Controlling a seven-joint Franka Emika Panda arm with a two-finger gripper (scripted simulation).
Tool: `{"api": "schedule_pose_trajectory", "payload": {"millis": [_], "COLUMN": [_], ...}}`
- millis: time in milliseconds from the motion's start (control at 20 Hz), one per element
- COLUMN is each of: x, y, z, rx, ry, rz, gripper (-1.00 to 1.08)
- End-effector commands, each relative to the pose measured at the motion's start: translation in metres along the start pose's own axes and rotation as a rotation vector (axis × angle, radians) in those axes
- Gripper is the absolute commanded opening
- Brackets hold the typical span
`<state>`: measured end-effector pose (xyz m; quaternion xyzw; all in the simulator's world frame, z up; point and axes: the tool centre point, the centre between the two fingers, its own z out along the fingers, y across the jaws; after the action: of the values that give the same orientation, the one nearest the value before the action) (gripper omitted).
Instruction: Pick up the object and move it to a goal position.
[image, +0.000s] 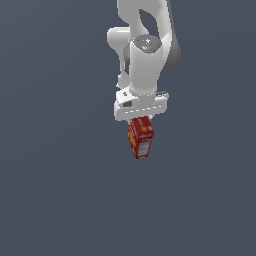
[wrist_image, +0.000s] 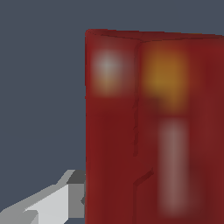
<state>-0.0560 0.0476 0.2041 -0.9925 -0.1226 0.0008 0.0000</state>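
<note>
Hanging below the gripper (image: 140, 119), the red box (image: 140, 137) is clamped at its top. Grip leaves it free for carrying to goal.

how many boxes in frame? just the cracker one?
1. The red cracker box hangs directly below the gripper, apparently clamped at its top end; it fills most of the wrist view. No other box shows in either view.

Matt red cardboard box (image: 140, 137); smooth white arm (image: 145, 65)
</note>
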Motion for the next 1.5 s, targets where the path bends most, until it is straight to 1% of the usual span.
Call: {"api": "schedule_pose_trajectory", "payload": {"millis": [0, 300, 700, 950, 1200, 1450], "x": [-0.002, -0.013, -0.032, -0.041, -0.046, -0.048], "y": [-0.003, -0.016, -0.040, -0.052, -0.060, -0.064], "z": [-0.011, -0.050, -0.125, -0.163, -0.188, -0.199], "rx": [0.000, -0.001, -0.001, -0.001, -0.001, 0.000], "ry": [0.002, 0.002, 0.002, 0.002, 0.001, 0.002], "rz": [0.000, 0.000, 0.000, 0.000, 0.000, 0.000], "gripper": [-1.00, -1.00, -1.00, -1.00, -1.00, -1.00]}}
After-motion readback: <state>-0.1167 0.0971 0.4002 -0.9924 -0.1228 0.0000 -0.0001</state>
